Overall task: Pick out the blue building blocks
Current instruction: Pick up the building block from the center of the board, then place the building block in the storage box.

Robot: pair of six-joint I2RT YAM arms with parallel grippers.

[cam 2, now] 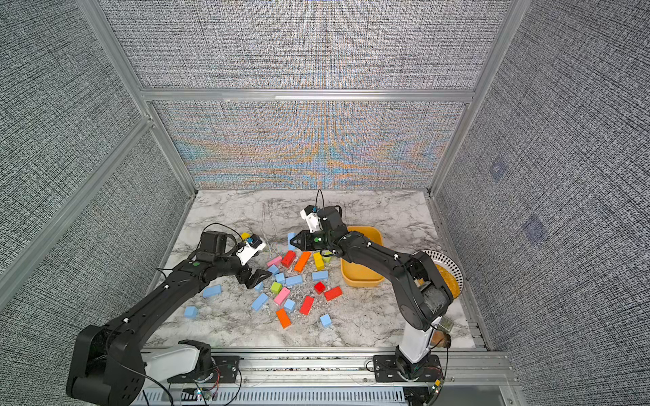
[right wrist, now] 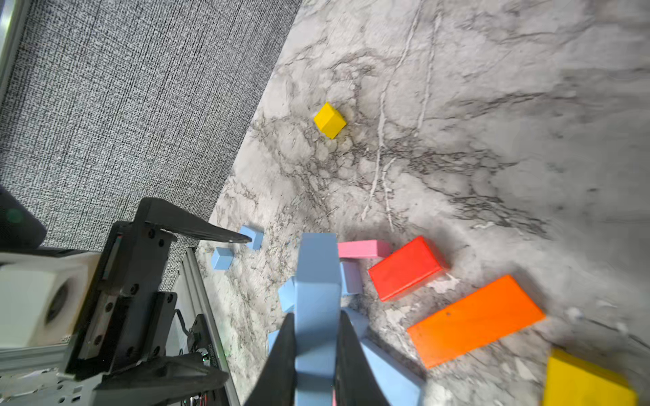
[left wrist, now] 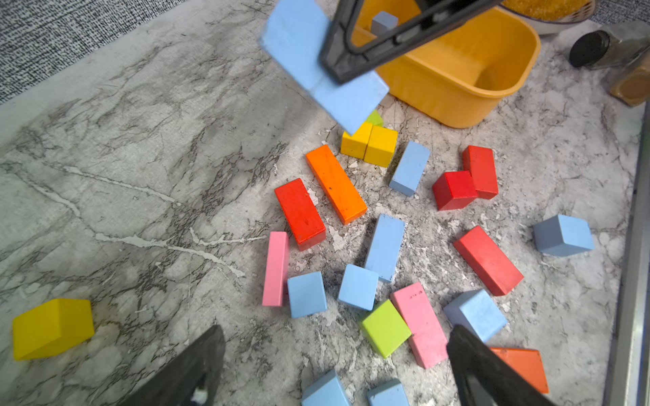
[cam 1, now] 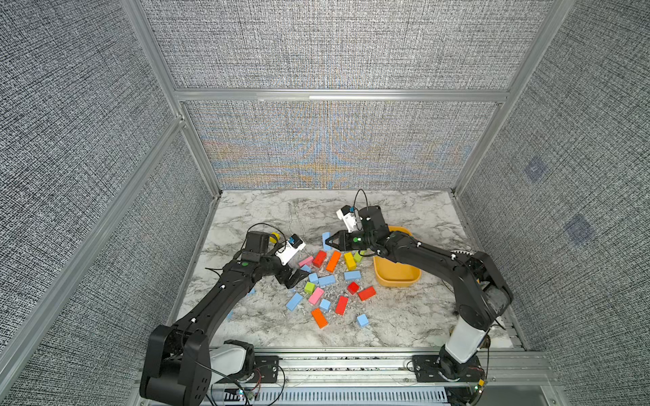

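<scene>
Left of centre in a top view, the left gripper [cam 1: 294, 277] hangs with its jaws spread wide and empty. Beside it, the blue building blocks [cam 1: 326, 280] lie scattered mid-frame among other colours. Further right, the right gripper [cam 1: 327, 242] pinches a long blue brick [cam 1: 325, 236], next to the yellow tub [cam 1: 399, 281].

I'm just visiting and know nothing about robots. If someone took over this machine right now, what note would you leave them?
Left claw: open, empty, at the edge of the block pile.
Right claw: shut on a long blue block, held above the marble table.
Done: one blue cube visible in the yellow tub; its inside is partly hidden.
To do: about ten blue blocks lie loose on the table among red, orange, yellow, pink and green ones.
</scene>
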